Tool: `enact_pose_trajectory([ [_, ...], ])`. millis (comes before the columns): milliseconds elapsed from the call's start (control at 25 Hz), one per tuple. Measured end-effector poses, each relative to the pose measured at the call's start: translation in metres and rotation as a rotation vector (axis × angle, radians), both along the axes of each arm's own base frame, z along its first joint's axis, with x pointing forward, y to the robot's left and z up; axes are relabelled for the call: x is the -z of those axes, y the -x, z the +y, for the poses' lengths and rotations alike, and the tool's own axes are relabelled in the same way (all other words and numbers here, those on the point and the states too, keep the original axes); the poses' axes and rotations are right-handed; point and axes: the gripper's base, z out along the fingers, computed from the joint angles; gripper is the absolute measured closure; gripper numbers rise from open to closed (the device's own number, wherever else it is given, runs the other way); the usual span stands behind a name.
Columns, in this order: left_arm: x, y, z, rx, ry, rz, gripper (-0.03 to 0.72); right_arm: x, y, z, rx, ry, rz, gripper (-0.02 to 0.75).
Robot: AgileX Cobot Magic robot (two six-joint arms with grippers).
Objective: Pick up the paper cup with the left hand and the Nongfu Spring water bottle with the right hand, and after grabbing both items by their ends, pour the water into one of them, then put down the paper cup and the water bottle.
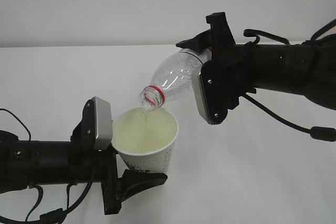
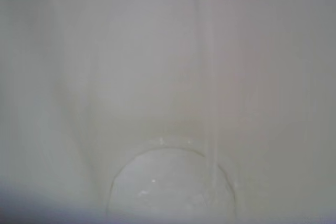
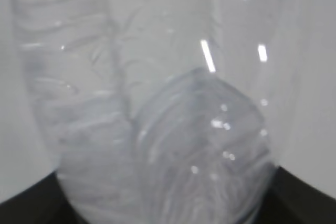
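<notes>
White table point(image 1: 273, 182): bears nothing directly; both items are held above it.
Right hand point(image 1: 210, 72): clamped on the rear of the Nongfu Spring water bottle point(image 1: 176, 77), which tilts mouth-down to the left.
Left hand point(image 1: 118, 174): clamped on the paper cup point(image 1: 152, 153) near its base, cup upright below the bottle mouth.
Water point(image 2: 173, 187): pale pool at the cup's bottom.
</notes>
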Motion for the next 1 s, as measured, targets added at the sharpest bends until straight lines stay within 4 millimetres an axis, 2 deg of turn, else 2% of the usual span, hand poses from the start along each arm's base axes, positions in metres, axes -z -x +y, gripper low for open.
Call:
enact_pose_trajectory([
  [1000,0.0007,-0.0001,0.0003,-0.002,-0.008,0.002,0.174,-0.0029,-0.0007,0.0006,-0.001,-0.018,-0.028,0.229],
])
